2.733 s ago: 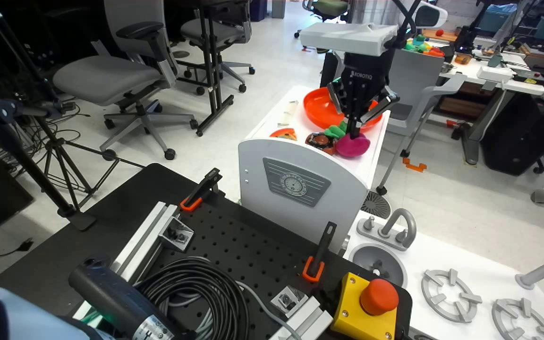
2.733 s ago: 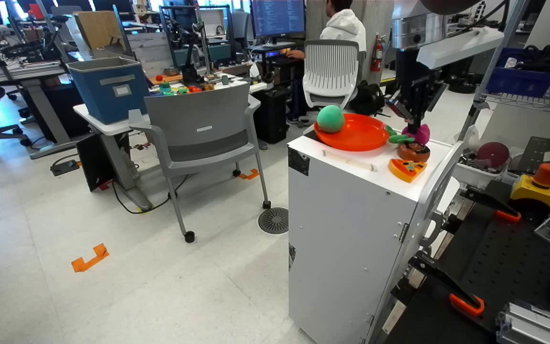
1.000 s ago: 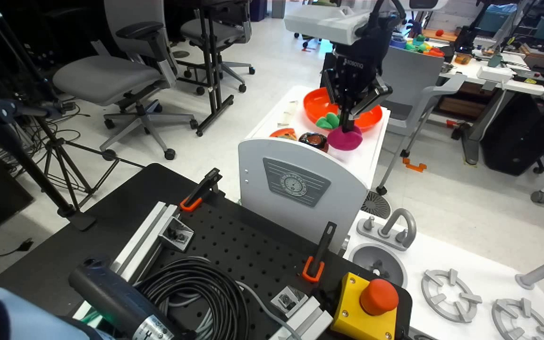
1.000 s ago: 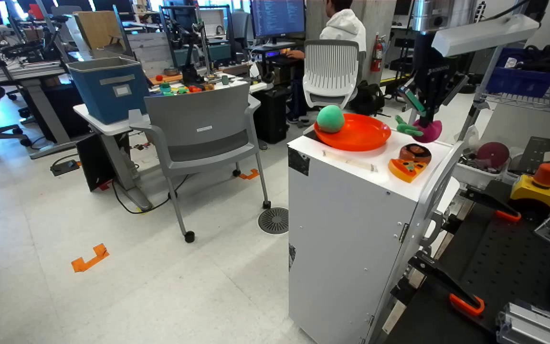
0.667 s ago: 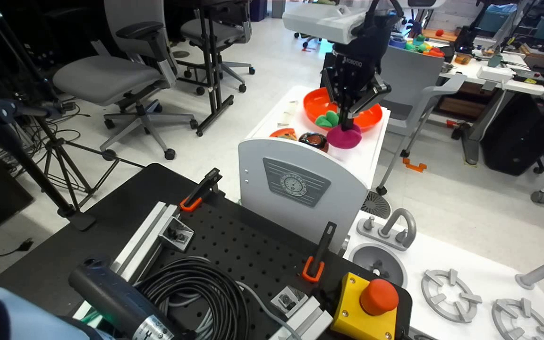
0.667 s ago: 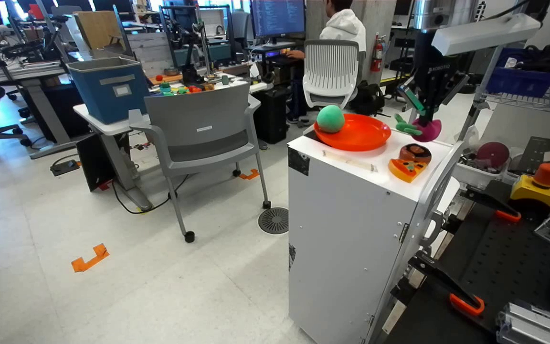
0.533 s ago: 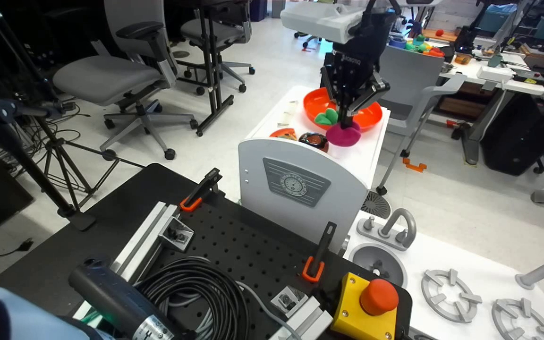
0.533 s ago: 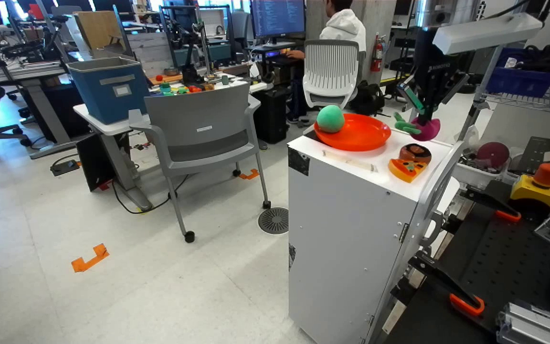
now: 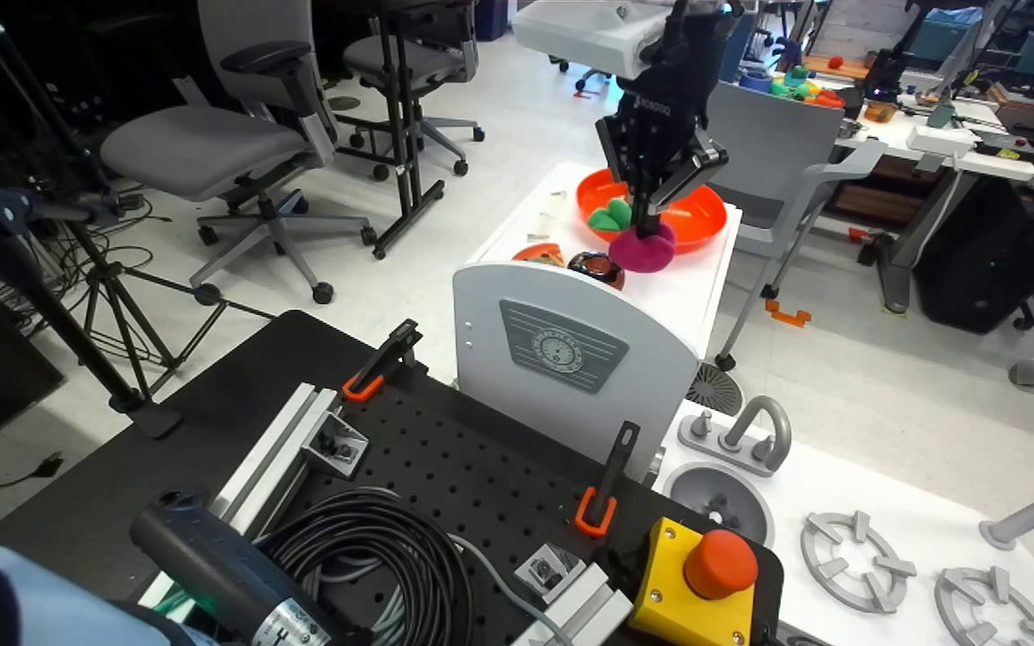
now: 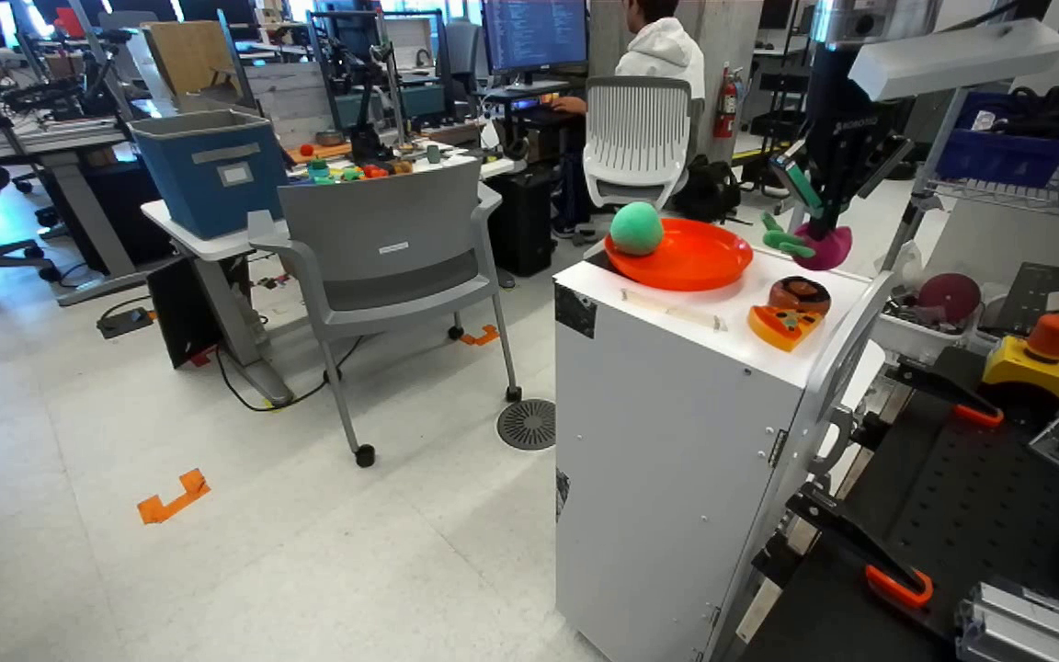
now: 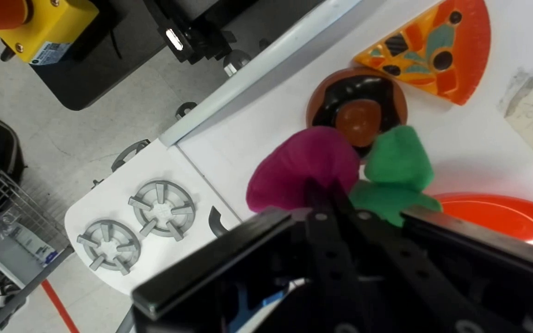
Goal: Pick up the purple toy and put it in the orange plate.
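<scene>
My gripper (image 9: 649, 226) is shut on the purple toy (image 9: 643, 254), which hangs above the white cabinet top in both exterior views. Green leaves (image 10: 785, 241) stick out from the toy's side. In the wrist view the fingertips press into the purple body (image 11: 289, 171), the leaves lying to its right. The orange plate (image 10: 704, 257) rests on the cabinet beside the held toy; in the wrist view its rim (image 11: 502, 199) shows at the lower right. A green ball (image 10: 637, 228) sits at the plate's far side from the gripper.
A brown toy doughnut (image 11: 359, 115) and a toy pizza slice (image 11: 433, 51) lie on the cabinet top below the toy. The cabinet's curved grey end panel (image 9: 562, 350) rises along one edge. A strip of tape (image 10: 672, 310) is stuck near the plate.
My gripper has lifted the purple toy off the cabinet top, clear of the doughnut. Over the last half second it has shifted slightly further, leftward and up in an exterior view.
</scene>
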